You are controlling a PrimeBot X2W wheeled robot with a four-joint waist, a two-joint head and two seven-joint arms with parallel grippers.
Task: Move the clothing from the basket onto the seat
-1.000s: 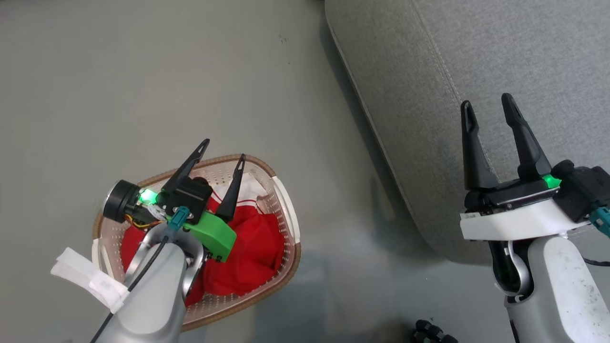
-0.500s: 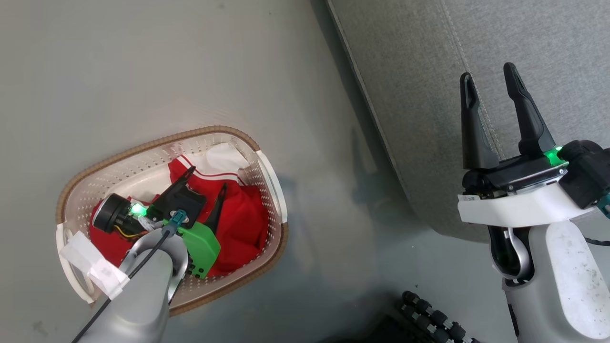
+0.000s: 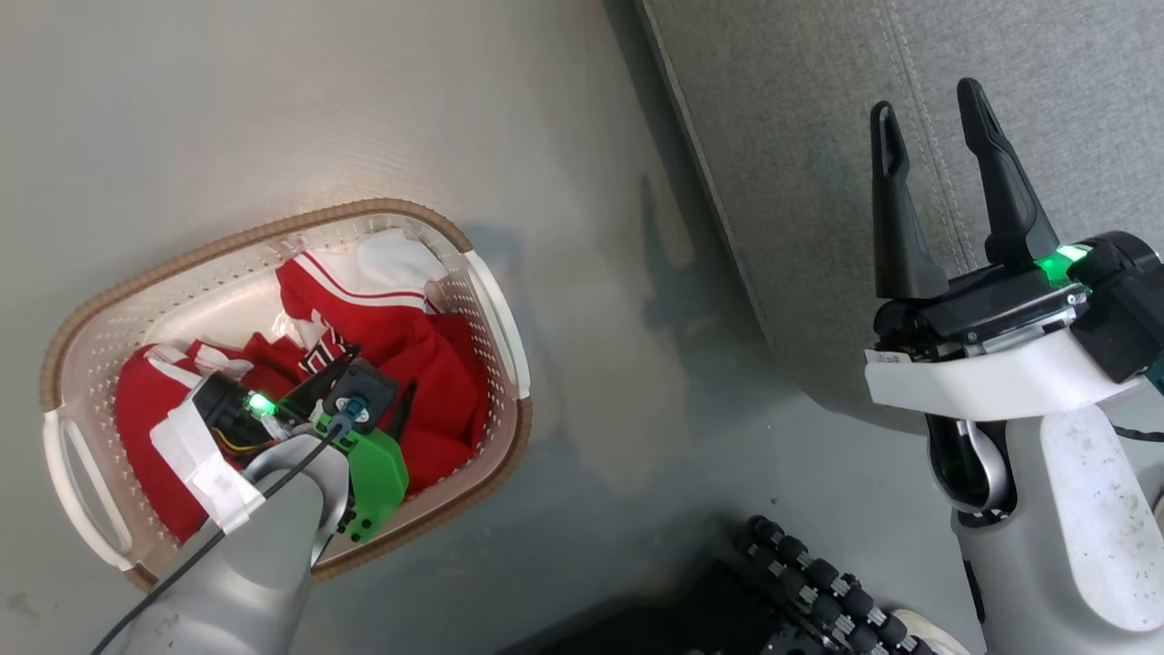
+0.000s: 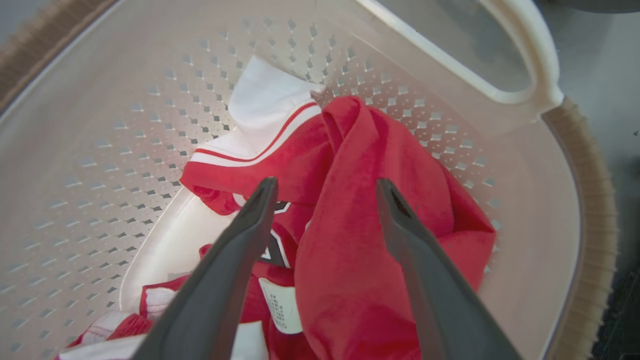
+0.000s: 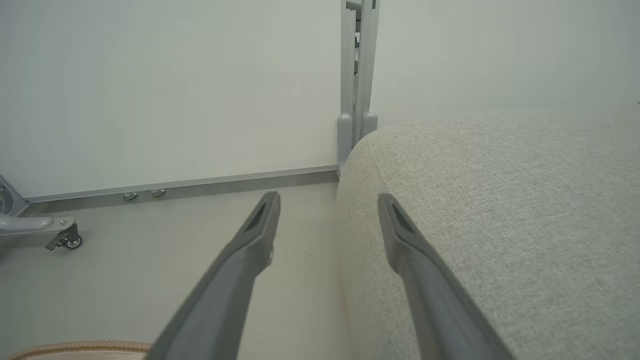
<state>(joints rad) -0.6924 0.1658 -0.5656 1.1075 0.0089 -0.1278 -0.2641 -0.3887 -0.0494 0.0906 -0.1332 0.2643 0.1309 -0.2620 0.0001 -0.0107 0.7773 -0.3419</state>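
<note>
Got basket at left on the floor, clothing bunched inside, none out yet. Got left tool down in the basket, spread wide, straddling a raised red fold, pinching nothing; can't tell if touching. Expect soft, light, floppy stuff: likely to drape and trail, may snag on the rim or drag a second piece along. Best to bite that thick fold deep, not the thin white trim, then lift well clear of the rim before swinging over. Further right: bare floor gap, then right tool, spread and empty, hovering over the seat edge. No breakage worry; only a slipped or partial grab.
</note>
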